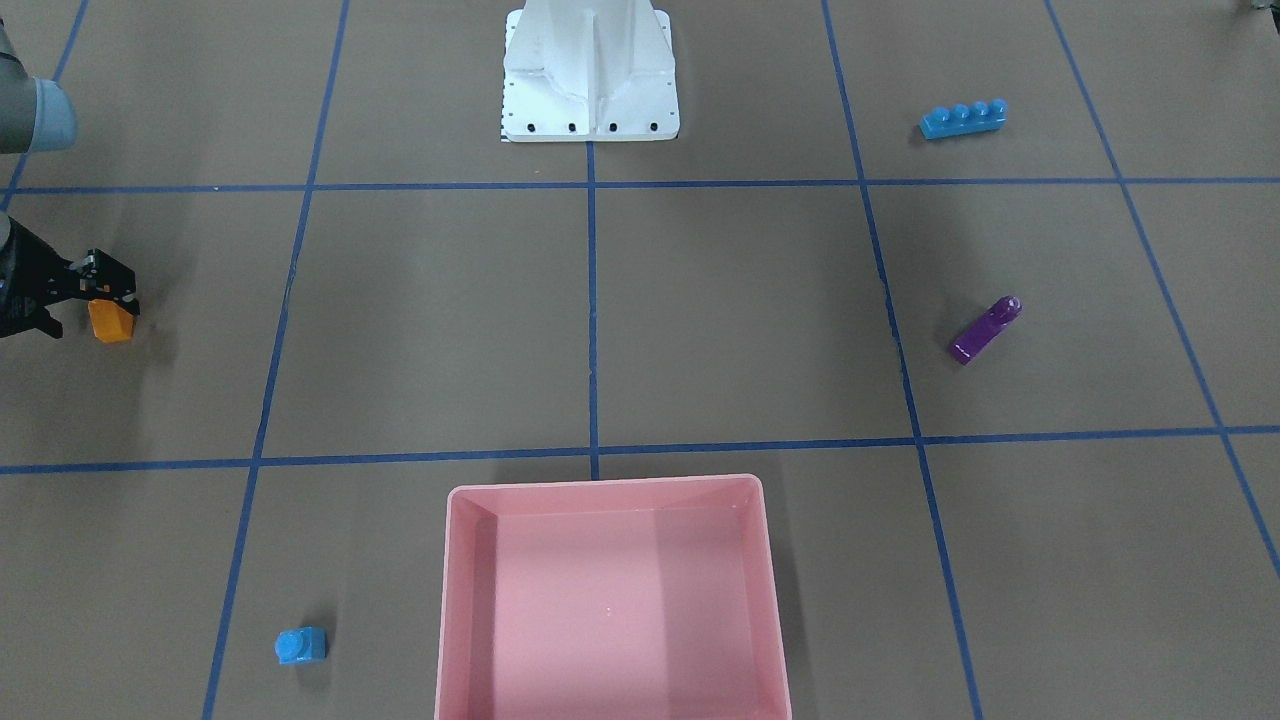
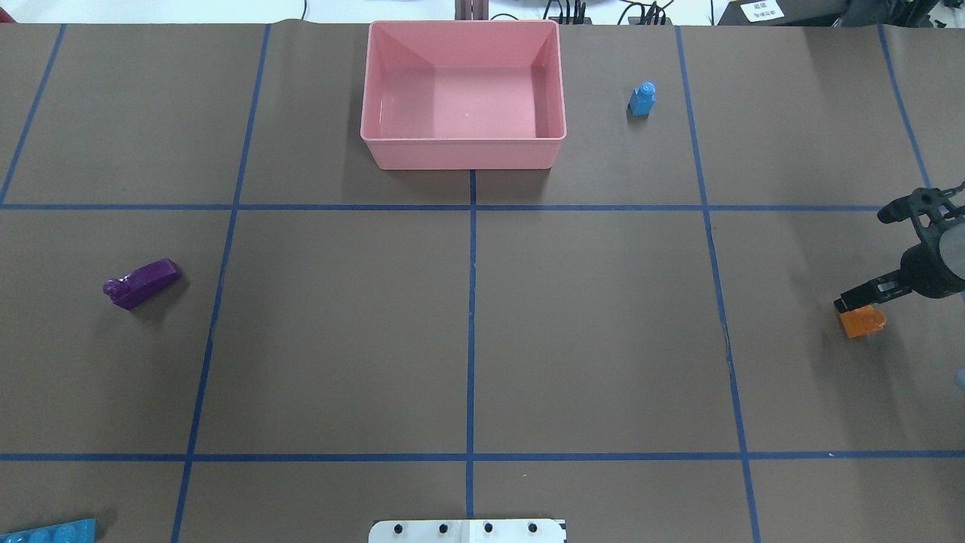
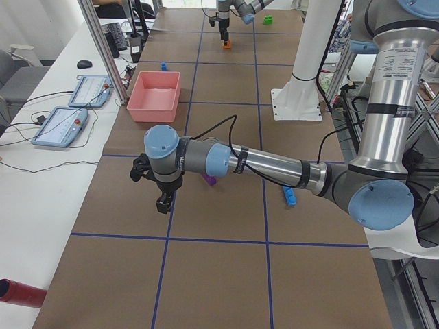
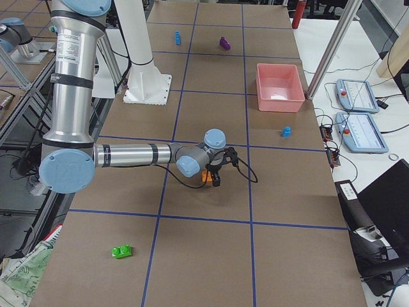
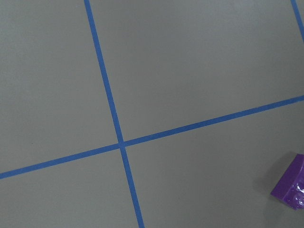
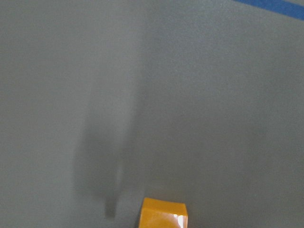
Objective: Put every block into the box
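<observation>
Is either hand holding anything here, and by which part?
The right hand is open at the orange block, not holding it; nothing shows in the left hand.

The overhead view looks forward and down with the box (image 2: 464,154) at top centre, the front-facing view opposes it with the box at bottom centre, 2 end views look along the table (image 3: 226,274), and 2 wrist cameras look closely at it.
</observation>
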Controlling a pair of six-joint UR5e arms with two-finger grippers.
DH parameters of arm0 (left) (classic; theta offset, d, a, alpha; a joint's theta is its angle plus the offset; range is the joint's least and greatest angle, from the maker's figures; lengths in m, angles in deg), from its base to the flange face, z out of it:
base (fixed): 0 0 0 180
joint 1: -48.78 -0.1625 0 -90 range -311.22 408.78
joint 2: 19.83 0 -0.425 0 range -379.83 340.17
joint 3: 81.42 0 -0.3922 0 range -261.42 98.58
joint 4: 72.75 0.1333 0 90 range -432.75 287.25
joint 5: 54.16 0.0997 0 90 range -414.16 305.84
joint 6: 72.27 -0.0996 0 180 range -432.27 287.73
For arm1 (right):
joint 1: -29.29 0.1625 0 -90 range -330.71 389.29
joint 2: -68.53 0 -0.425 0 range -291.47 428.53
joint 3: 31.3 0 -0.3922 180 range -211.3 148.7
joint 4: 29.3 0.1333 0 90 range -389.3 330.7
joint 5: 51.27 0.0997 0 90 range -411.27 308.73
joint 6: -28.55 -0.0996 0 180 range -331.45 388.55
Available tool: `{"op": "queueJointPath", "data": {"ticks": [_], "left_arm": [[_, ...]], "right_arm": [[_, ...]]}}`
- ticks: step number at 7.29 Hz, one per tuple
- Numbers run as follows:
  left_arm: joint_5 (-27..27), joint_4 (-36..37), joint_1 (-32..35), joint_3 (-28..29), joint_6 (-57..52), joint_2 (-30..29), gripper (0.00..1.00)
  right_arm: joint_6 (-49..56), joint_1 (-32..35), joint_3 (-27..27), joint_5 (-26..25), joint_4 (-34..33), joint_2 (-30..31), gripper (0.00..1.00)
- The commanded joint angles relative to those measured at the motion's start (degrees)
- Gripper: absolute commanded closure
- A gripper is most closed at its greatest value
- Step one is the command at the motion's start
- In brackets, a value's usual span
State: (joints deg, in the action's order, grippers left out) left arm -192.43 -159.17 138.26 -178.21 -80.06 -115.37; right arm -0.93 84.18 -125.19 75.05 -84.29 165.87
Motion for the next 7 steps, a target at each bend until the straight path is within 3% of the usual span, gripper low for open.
{"op": "queueJointPath", "data": {"ticks": [1,2,4,6,7], "left_arm": [[-0.1,-0.1,0.0,-0.3,0.0,0.0,0.0],[-0.1,-0.1,0.0,-0.2,0.0,0.0,0.0],[-0.1,-0.1,-0.1,-0.3,2.7,-0.3,0.0],[-1.1,-0.2,-2.2,-0.3,9.6,-1.7,0.0],[-0.5,-1.9,-5.9,-1.6,15.9,-3.3,0.0]], "right_arm": [[-1.6,-0.7,0.1,-1.1,-0.4,0.3,0.76],[-1.7,-1.9,0.0,-1.8,-0.5,0.4,1.0],[-1.7,-1.3,-2.9,-0.6,-2.5,0.7,1.0],[-0.8,2.6,-15.5,1.6,-25.9,-3.5,1.0],[-0.8,4.2,-17.7,1.6,-35.5,-10.0,1.0]]}}
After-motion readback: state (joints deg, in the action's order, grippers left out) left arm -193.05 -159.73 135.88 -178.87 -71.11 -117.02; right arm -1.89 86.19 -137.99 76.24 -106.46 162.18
